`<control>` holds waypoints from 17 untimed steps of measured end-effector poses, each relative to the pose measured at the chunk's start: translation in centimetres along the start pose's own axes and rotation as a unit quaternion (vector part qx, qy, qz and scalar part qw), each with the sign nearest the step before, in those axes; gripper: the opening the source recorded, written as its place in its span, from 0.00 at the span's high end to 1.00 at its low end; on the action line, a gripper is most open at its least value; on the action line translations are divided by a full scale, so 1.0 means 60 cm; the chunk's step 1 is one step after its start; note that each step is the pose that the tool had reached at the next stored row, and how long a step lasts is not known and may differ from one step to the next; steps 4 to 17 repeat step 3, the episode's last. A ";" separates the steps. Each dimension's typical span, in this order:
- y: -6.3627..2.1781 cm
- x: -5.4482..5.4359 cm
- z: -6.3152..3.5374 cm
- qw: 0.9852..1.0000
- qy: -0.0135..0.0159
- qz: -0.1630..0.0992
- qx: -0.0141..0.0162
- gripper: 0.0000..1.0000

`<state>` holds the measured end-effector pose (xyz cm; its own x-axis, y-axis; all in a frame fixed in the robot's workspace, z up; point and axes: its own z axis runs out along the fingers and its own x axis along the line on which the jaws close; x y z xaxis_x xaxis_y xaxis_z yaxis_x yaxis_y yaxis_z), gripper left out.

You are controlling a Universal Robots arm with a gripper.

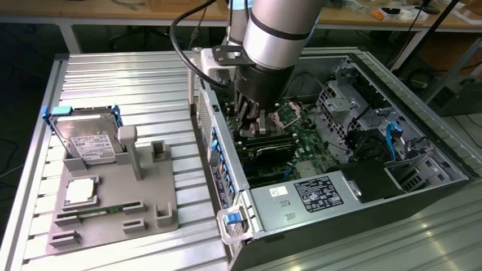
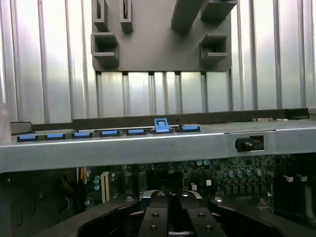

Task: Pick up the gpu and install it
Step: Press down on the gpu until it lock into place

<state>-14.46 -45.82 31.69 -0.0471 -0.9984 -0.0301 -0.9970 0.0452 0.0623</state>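
Jaws are reading as pressed together, the two black fingers (image 2: 157, 217) lying side by side in the wrist view with no gap showing between them. They are hanging low inside the open computer case (image 1: 220, 148), at the end of the silver arm (image 1: 277, 28), which is reaching down from above. The gpu (image 1: 267, 148) is sitting directly under the jaws as a long dark card on edge over the green motherboard (image 1: 303, 144). The jaws are not pinching its top edge; whether they are touching it, I cannot tell. A black cable (image 1: 180, 45) is looping off the arm. The case is lying on its side with the side panel off, a labelled power supply (image 1: 316, 193) showing at the near end and a blue latch (image 1: 233, 217) sticking out at the corner. A row of blue clips (image 2: 160, 125) is running along the case wall in the wrist view. The bench (image 1: 128, 79) is made of ribbed metal slats, bright and reflecting light. On it, towards the exterior view's left and well apart from the case, a grey holder tray (image 1: 113, 226) is carrying a silver hard drive (image 1: 89, 138) standing upright in a blue frame, a square silver chip (image 1: 81, 192) and a slim green memory stick (image 1: 98, 212) lying flat. Wooden desks (image 1: 362, 20) with clutter are standing behind the bench.
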 end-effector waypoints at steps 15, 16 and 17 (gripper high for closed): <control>0.000 0.000 0.000 1.000 0.000 0.000 0.000 0.89; 0.000 0.000 0.000 1.000 0.000 0.000 0.000 0.89; 0.000 0.000 0.000 1.000 0.000 0.000 0.000 0.89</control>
